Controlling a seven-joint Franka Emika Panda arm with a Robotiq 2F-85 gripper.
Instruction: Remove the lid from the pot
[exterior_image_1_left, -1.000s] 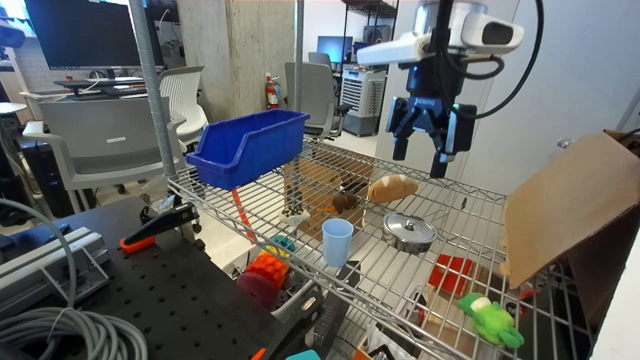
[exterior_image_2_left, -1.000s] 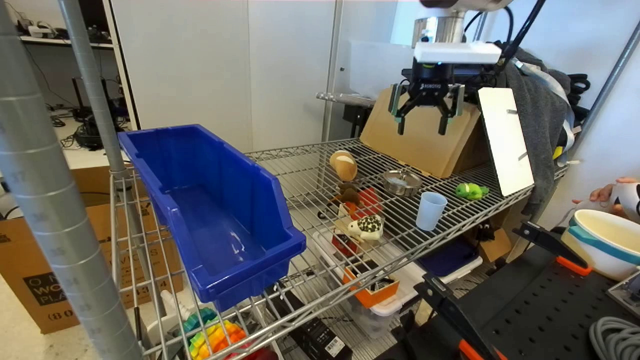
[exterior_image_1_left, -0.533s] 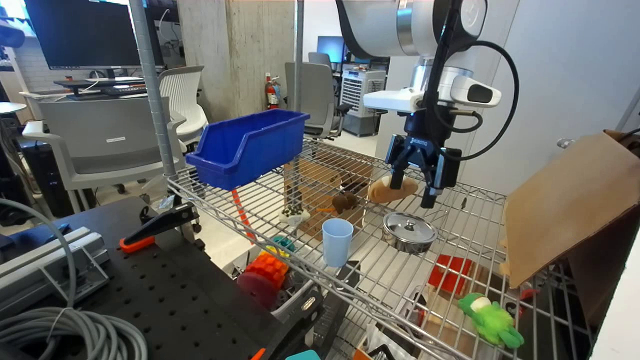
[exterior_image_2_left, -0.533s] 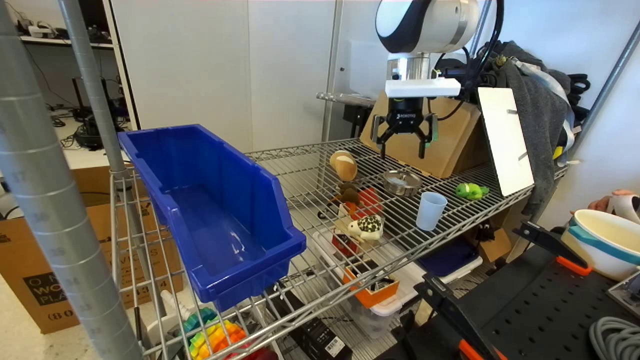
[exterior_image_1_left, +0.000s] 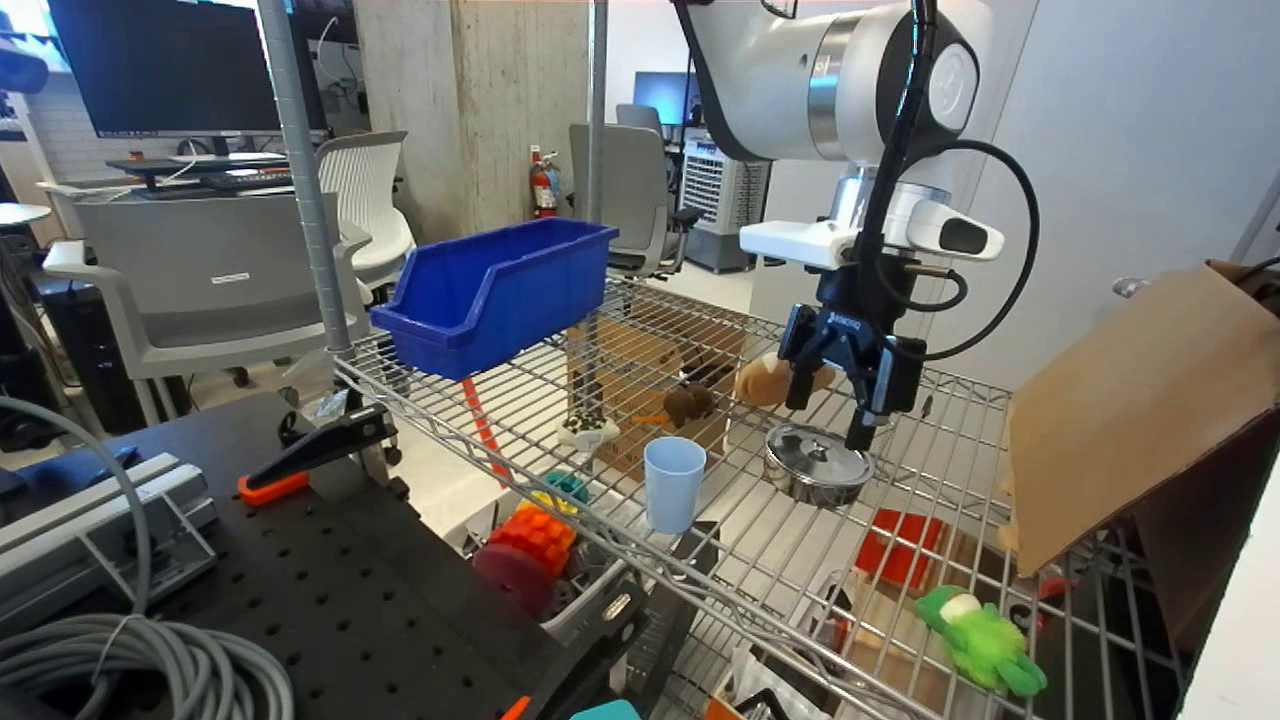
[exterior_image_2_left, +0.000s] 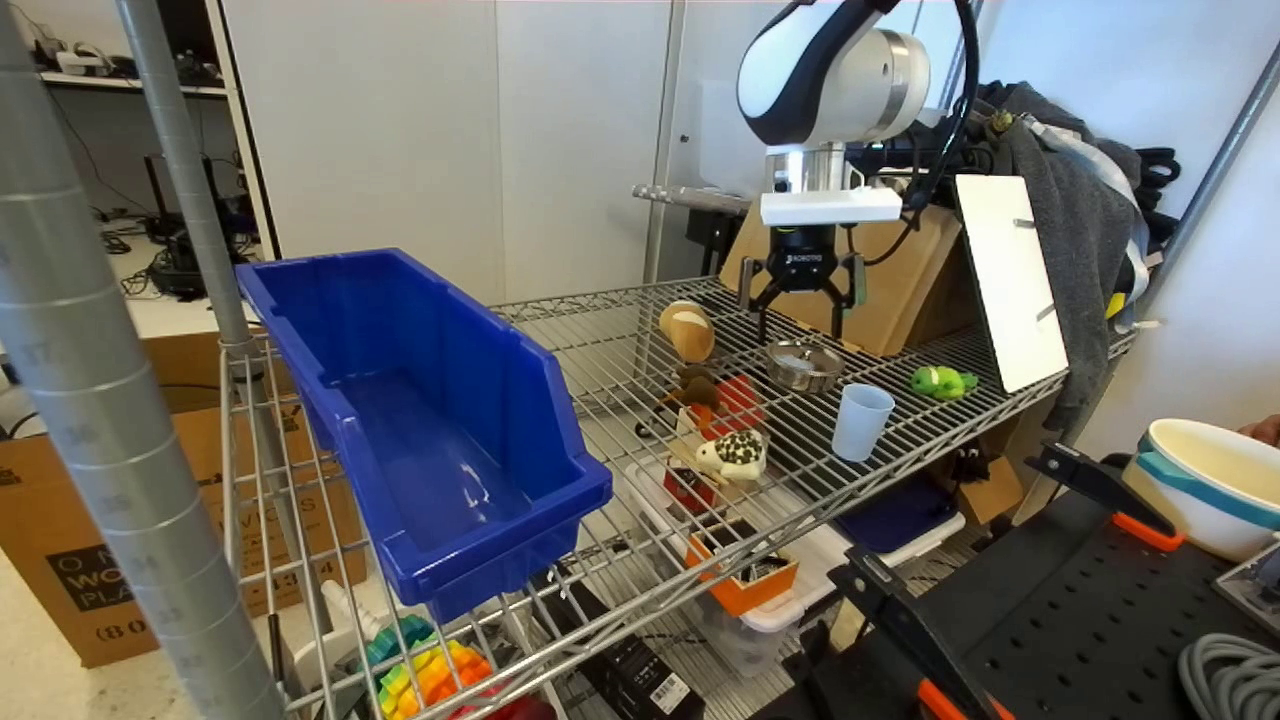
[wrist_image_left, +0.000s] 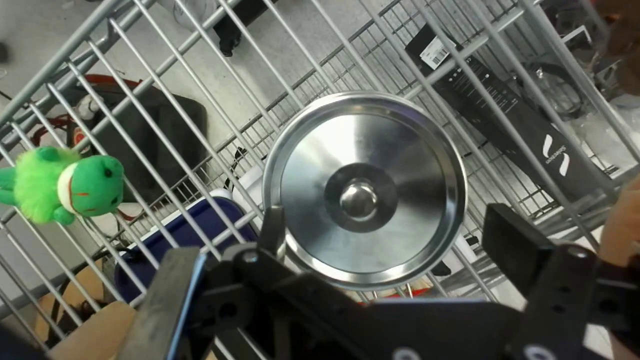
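Note:
The lid (exterior_image_1_left: 818, 453) is a round silver disc with a small centre knob. It sits on the low silver pot (exterior_image_1_left: 812, 492) on the wire shelf. Both the lid (exterior_image_2_left: 805, 355) and the pot (exterior_image_2_left: 803, 378) show in the other angle too. In the wrist view the lid (wrist_image_left: 320, 220) fills the middle and hides most of the pot. My gripper (exterior_image_1_left: 828, 415) is open and empty, pointing down just above the lid. In the wrist view the fingers (wrist_image_left: 389, 222) are wide apart; one overlaps the lid's edge, the other is off beside it. I see no contact.
A light blue cup (exterior_image_1_left: 673, 485) stands near the pot. A tan bread-like lump (exterior_image_2_left: 687, 332) lies behind the gripper. A green plush toy (wrist_image_left: 70, 185) lies to one side. A blue bin (exterior_image_2_left: 420, 440), a turtle toy (exterior_image_2_left: 735, 455) and a leaning cardboard panel (exterior_image_1_left: 1130, 410) are on the shelf.
My gripper has come down from high above the shelf to just over the lid, staying open. The lid, pot and cup have not moved.

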